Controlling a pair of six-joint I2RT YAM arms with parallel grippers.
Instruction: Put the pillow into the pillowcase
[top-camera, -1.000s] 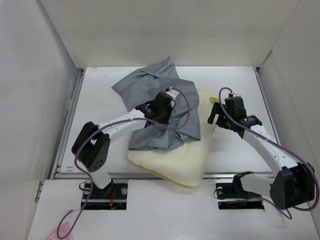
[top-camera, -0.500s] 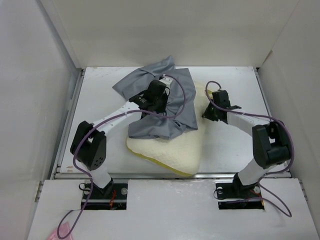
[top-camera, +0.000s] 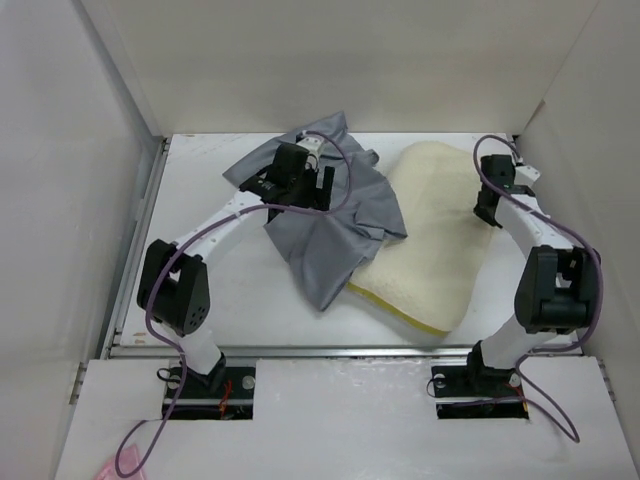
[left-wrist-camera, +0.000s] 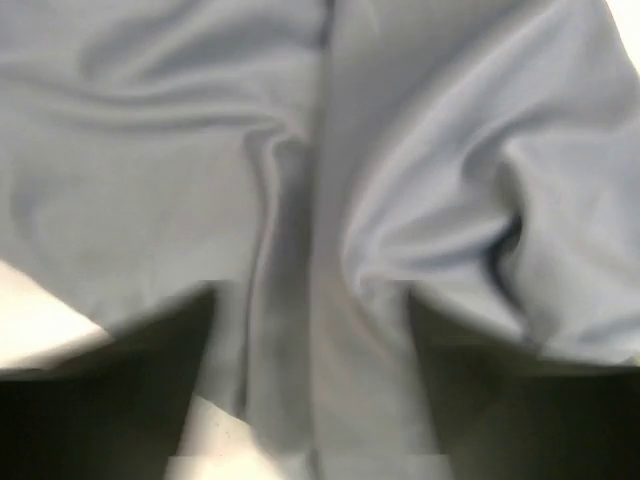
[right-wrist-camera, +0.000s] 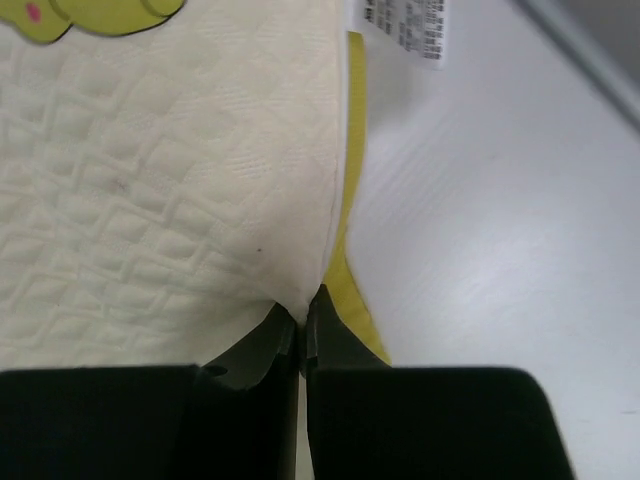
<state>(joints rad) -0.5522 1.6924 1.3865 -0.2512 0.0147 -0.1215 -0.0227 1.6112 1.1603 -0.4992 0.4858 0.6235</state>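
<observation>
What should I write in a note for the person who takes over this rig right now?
Left pincer: jaws apart over the pillowcase, cloth between them, no firm grip seen.
Right pincer: shut on the right edge of the pillow, near its tag.
Pillow: on the right half of the table, mostly bare. Pillowcase: crumpled to its left, overlapping its left edge.
Done: pillow edge gripped.
Left: open the case mouth, slide the pillow in.

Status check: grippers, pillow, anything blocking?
Right gripper shut on pillow edge. Left gripper open over pillowcase. Pillow mostly bare, pillowcase overlapping one edge. Nothing else in the way.
</observation>
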